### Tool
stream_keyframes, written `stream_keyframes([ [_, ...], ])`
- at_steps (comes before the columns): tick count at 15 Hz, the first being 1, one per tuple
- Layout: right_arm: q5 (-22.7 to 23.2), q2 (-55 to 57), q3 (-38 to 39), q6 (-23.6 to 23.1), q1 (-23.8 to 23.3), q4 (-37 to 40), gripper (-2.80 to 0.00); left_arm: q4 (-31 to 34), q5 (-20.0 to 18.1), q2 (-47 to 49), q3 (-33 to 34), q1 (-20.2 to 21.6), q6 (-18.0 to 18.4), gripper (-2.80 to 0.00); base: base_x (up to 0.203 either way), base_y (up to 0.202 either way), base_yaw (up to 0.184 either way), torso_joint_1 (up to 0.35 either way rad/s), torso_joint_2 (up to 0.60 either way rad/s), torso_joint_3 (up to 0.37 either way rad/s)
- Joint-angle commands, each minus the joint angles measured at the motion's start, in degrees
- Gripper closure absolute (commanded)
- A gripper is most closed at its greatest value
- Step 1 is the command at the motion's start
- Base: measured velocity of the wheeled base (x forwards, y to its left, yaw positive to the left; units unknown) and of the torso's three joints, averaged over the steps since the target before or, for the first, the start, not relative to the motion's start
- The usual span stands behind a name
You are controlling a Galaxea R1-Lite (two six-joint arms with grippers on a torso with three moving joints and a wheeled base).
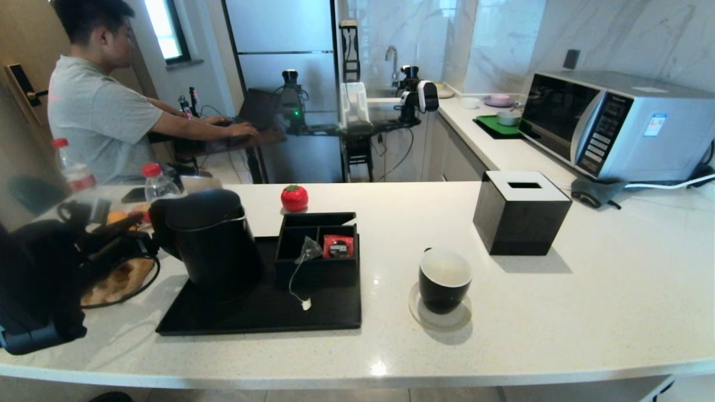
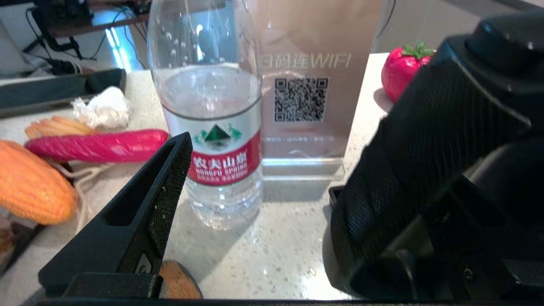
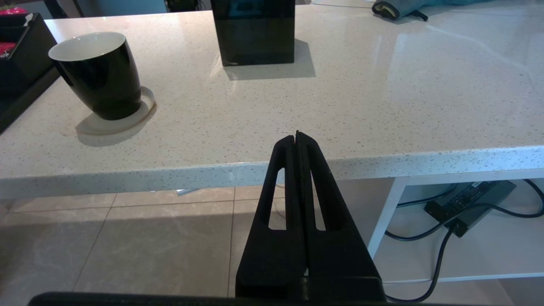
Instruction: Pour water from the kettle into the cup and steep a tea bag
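So you're basically at the start here. The kettle [image 1: 209, 237] stands upright on the black tray [image 1: 257, 315], lid on, not tipped at all. The cup [image 1: 444, 279] sits on its coaster [image 1: 441, 319] well to the right of the tray, and from what shows of its white inside it looks empty, though I can't be sure there's no water at the bottom. The tea bag [image 1: 309, 249] hangs over the front wall of the organizer box [image 1: 318, 245] on the tray, string trailing down to its tag, right beside a red sachet [image 1: 338, 246].

Your left gripper [image 2: 263, 187] is at the kettle's handle side, fingers spread wide with the kettle's black body against one of them in the left wrist view, nothing clamped yet. A water bottle [image 2: 212, 114] stands just behind.

Your right gripper [image 3: 297, 138] is parked off the counter's front edge, fingers pressed together on nothing.

So I'd say everything's left: grab the handle, pour, then drop the bag in.
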Motion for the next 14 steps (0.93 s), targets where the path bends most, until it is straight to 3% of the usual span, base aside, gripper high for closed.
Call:
stream_keyframes([
  [1, 0.01, 0.00, 0.00, 0.03, 0.01, -0.01, 0.00, -2.74, -0.28, 0.30, -1.02, -0.04, -0.05, -2.80, 0.000, 0.000, 0.000, 0.000, 0.00, 0.000],
  [14, 0.01, 0.00, 0.00, 0.03, 0.01, -0.01, 0.00, -2.74, -0.31, 2.16, -7.76, -2.77, -0.05, -2.80, 0.000, 0.000, 0.000, 0.000, 0.00, 0.000],
])
